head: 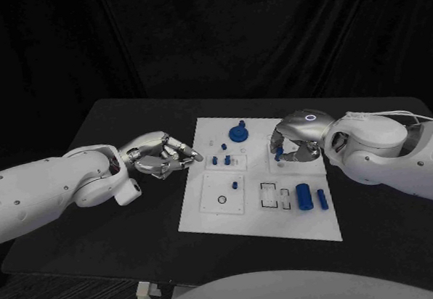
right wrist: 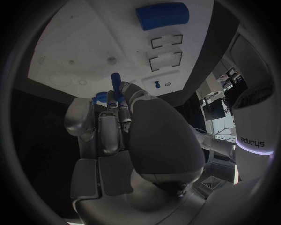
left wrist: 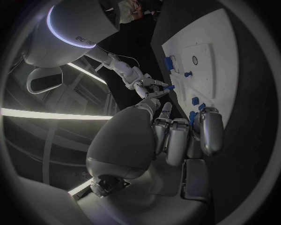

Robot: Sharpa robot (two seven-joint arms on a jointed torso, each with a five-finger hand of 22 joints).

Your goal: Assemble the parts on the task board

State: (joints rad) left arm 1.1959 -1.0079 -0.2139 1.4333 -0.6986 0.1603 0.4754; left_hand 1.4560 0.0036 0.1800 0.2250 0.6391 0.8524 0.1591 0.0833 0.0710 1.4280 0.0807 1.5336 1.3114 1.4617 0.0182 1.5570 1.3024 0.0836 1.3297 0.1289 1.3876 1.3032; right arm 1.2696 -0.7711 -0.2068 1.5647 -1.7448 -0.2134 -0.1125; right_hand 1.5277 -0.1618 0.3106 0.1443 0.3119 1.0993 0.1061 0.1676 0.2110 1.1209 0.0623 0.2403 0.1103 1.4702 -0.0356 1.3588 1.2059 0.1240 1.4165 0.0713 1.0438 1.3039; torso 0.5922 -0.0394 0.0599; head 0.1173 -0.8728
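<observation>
Centrally, the white task board (head: 212, 216) is being flanked by both hands on the black table (head: 100, 236). Toward its lower right, two long blue parts (head: 304, 196) are lying side by side. Higher up, a small blue peg (right wrist: 114, 78) is being pinched by the right hand (head: 292, 144), while the left hand (head: 162, 155) is being held with fingers curled, empty, beside the board's left edge.

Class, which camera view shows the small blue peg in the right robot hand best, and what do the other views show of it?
The right wrist view: the peg stands pinched at the right robot hand's fingertips, against the white board. The head view shows it in blue between the fingertips. The left wrist view shows a tiny blue speck at those distant fingers.
</observation>
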